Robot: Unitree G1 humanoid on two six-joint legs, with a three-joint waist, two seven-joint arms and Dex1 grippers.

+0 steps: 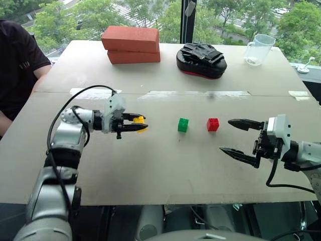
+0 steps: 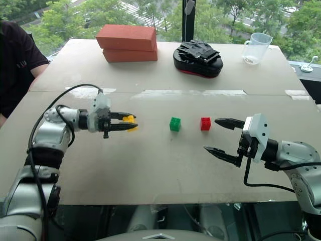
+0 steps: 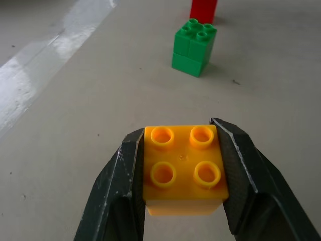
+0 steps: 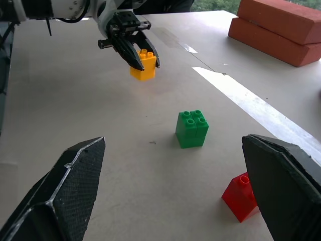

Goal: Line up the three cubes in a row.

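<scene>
Clamping the yellow cube [image 3: 183,168] from both sides, the left gripper [image 1: 131,123] fingers hold it toward the worktop [image 1: 150,170]'s left edge. The green cube [image 1: 183,125] and red cube [image 1: 212,124] sit rightward along the fingers' line, mid-worktop, so the yellow one need only be set down about where it is. The right gripper [image 1: 235,136], fingers wide apart and empty, hangs just beside the red cube, toward the right edge.

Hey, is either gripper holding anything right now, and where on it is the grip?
The left gripper is shut on the yellow cube, one finger against each of two opposite side faces. The right gripper is open, holding nothing.
</scene>
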